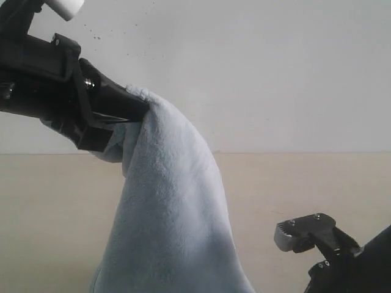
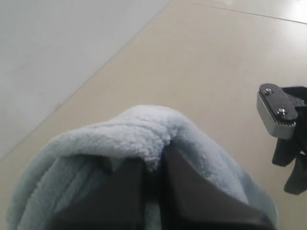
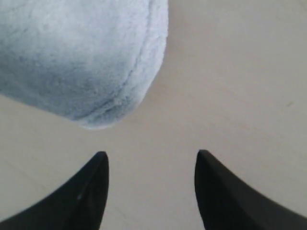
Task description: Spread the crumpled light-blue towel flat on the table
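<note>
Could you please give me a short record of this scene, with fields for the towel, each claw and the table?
towel: light blue, held up by a pinched fold, draping down; lower end out of frame
left claw: shut on the towel, raised above the table
right claw: open, empty, near the towel's hemmed edge, not touching it
table: pale beige, smooth
task state: towel not yet spread flat

Left gripper [image 1: 139, 111] high, clamped on towel [image 1: 172, 207] — right gripper [image 3: 151, 160] low, jaws apart.
</note>
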Action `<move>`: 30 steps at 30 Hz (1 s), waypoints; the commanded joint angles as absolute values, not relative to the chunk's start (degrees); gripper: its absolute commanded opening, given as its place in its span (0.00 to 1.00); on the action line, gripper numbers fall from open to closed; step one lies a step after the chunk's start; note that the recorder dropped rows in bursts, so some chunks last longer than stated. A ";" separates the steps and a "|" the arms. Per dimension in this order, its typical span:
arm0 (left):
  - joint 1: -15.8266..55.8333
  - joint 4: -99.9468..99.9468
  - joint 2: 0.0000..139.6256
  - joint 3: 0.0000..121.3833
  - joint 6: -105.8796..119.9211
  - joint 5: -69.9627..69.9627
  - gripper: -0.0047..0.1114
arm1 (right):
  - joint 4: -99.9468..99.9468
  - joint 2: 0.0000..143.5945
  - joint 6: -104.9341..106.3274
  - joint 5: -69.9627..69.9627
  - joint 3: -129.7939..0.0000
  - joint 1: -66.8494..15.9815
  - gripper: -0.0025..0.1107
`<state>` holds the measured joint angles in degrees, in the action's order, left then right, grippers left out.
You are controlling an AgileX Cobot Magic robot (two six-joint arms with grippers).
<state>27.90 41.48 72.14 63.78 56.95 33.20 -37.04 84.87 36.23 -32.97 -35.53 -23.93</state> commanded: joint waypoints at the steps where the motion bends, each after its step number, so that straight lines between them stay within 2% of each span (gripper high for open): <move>1: 27.89 42.16 71.78 63.64 53.18 29.53 0.08 | -48.30 84.72 43.95 -32.75 -35.66 -23.98 0.48; 12: 27.89 41.30 68.62 63.64 51.56 29.64 0.08 | -59.06 95.52 57.45 -40.66 -41.28 -23.98 0.48; 20: 27.89 39.11 68.45 63.64 51.66 29.76 0.08 | -68.74 103.10 65.40 -39.71 -45.48 -23.98 0.48; 27: 27.89 38.28 68.45 63.64 51.78 29.55 0.08 | -76.50 106.69 77.69 -51.15 -48.01 -23.98 0.48; 28: 27.89 38.28 68.45 63.64 51.78 29.55 0.08 | -76.63 106.69 78.27 -51.76 -48.12 -23.98 0.46; 30: 27.89 37.86 68.45 63.64 51.81 29.55 0.08 | -77.05 106.69 80.89 -52.94 -48.12 -23.98 0.33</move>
<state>27.90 38.17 68.99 63.67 52.13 30.95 -75.81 106.65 77.05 -50.05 -47.64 -23.93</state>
